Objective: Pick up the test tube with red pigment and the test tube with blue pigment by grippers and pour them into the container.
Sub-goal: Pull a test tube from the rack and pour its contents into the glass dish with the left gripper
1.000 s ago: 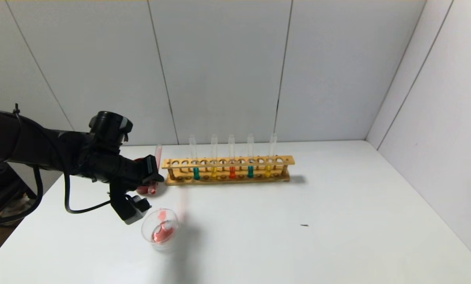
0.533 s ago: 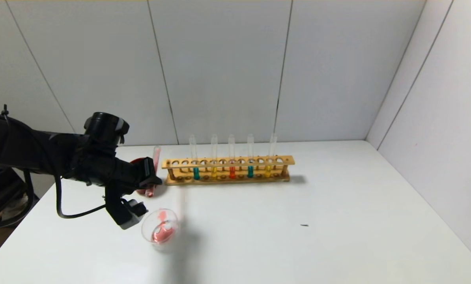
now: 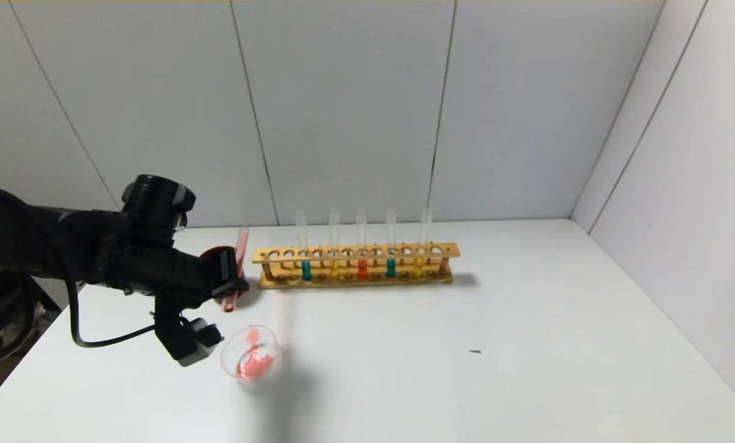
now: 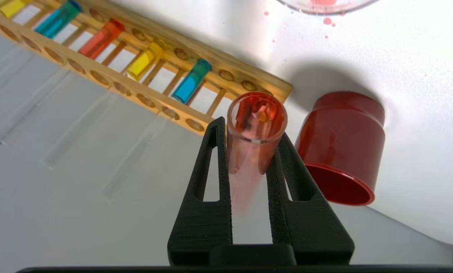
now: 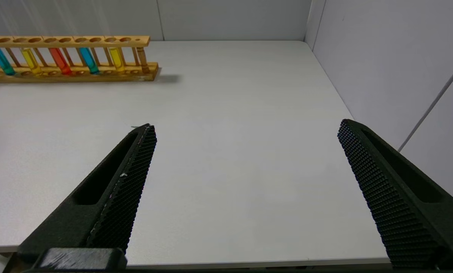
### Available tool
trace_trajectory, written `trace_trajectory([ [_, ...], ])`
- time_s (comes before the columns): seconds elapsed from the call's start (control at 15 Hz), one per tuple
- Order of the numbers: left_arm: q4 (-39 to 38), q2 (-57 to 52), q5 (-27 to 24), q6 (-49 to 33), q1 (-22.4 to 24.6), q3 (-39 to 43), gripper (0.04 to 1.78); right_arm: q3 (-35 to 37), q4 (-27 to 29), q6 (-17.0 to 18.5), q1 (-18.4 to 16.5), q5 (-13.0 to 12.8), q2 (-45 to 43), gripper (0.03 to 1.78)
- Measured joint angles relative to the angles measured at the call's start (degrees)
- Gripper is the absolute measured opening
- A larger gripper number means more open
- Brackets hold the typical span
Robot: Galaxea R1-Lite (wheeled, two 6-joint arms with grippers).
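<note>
White table [image 3: 527, 320] carries a wooden rack [image 3: 355, 266] at 12 o'clock of the field, its long axis running 9 to 3. Rack holds five upright tubes: teal, yellow, orange-red, teal, yellow. The test tube with blue pigment [image 3: 306, 269] nearest the left arm stands at the 9 o'clock end of that row; a second teal tube sits further toward 3. Left gripper [image 3: 232, 275] hovers just off the rack's 9 o'clock end, jaws clamped on the test tube with red pigment [image 4: 255, 132]; red liquid still sits at its bottom, so judged not yet emptied. This tube is roughly upright, slightly tilted, mouth up. Dark red cup [image 4: 340, 146] stands just beside the held tube. The container [image 3: 250, 360], with a red-pink pool in it, lies at 6 o'clock from the left gripper, near but apart. Right gripper [image 5: 245, 151] is parked over the bare table, jaws wide, holding nothing, rack well apart from it. Judgement: red pour not yet done, blue outstanding; the blue tube lies toward 3 o'clock from the left jaws, long axis vertical, left arm much nearer, but it must first set down what it holds.
</note>
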Motion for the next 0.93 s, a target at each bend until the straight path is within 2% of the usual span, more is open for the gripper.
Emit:
trace_trajectory([
  [0.93,-0.4,-0.4,2.0,1.3,-1.5,0.3,0.32,0.0,0.0,0.0,0.0,0.0,0.0,1.75],
])
